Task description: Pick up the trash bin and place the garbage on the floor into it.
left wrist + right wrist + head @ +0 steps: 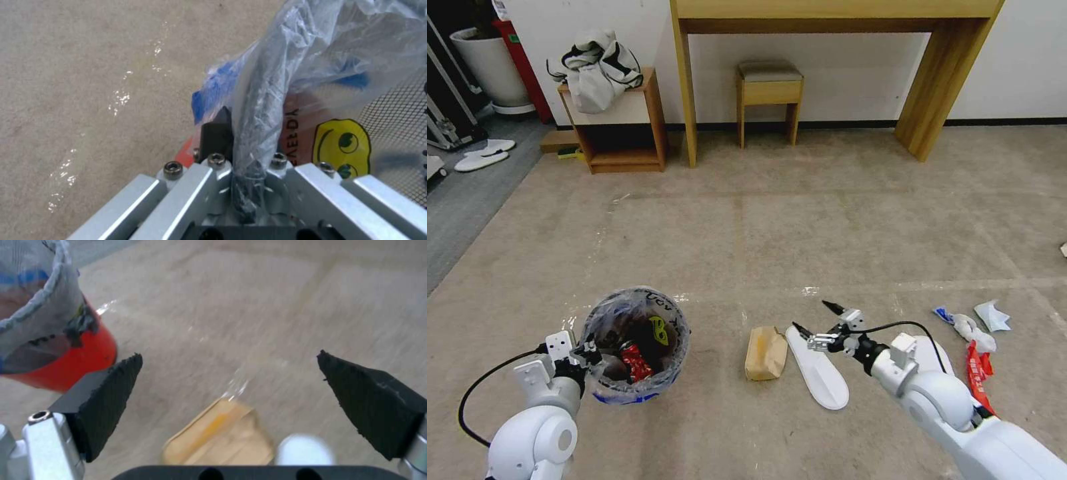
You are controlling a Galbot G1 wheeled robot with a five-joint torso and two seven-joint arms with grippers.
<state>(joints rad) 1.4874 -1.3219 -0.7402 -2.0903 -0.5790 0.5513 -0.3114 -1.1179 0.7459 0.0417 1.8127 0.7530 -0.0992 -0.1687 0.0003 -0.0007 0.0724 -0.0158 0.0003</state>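
The trash bin point(627, 393), a red bucket lined with a clear bag, hangs at lower left with a crushed red can point(635, 361) inside. My left gripper point(586, 353) is shut on its bag-covered rim point(259, 110). My right gripper point(815, 319) is open, hovering over the toe of a white slipper point(822, 375) and beside the brown paper bag point(766, 353). In the right wrist view, the paper bag point(222, 440) and the slipper's tip point(305, 450) lie below the spread fingers point(111, 390), with the bin point(66, 366) off to one side. A red wrapper point(979, 370) and white-blue papers point(970, 327) lie on the right.
A wooden desk point(687, 87) with a stool point(769, 90) under it stands against the far wall. A low shelf point(620, 127) carries a bundled jacket point(597, 67). A white planter pot point(490, 67) and two white slippers point(484, 155) sit at far left. Open carpet lies ahead.
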